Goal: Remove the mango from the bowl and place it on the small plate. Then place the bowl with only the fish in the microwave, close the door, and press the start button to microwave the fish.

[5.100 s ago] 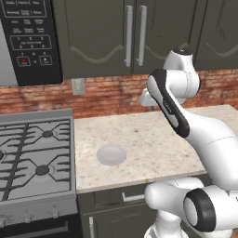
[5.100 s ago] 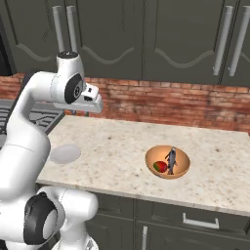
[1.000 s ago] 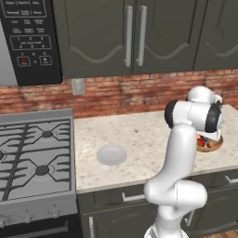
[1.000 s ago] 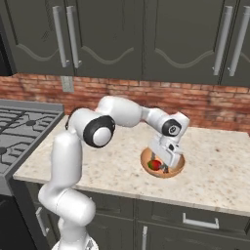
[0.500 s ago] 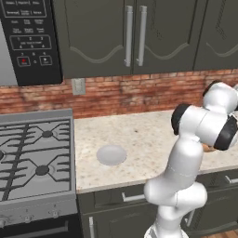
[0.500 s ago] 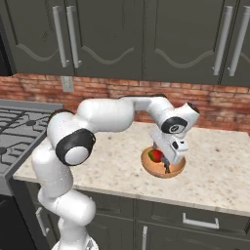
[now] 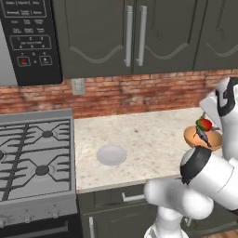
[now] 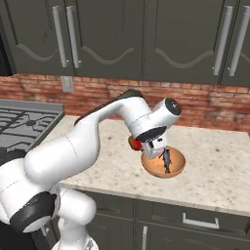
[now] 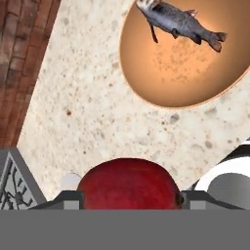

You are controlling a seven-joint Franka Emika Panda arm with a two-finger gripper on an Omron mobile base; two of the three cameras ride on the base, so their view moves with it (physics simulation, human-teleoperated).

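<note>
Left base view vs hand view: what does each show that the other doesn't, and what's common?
Left base view alone: the microwave control panel, the cabinet doors and the wall outlet. Hand view alone: the bowl's interior from above, only the fish in it, and the hand shut on the mango. Both: mango, bowl, fish, small plate, stove, speckled counter, brick wall.

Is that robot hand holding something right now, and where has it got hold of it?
Yes: the end effector holds the mango, one finger on each of its opposite sides, lifted clear of the bowl, where the fish remains.
</note>
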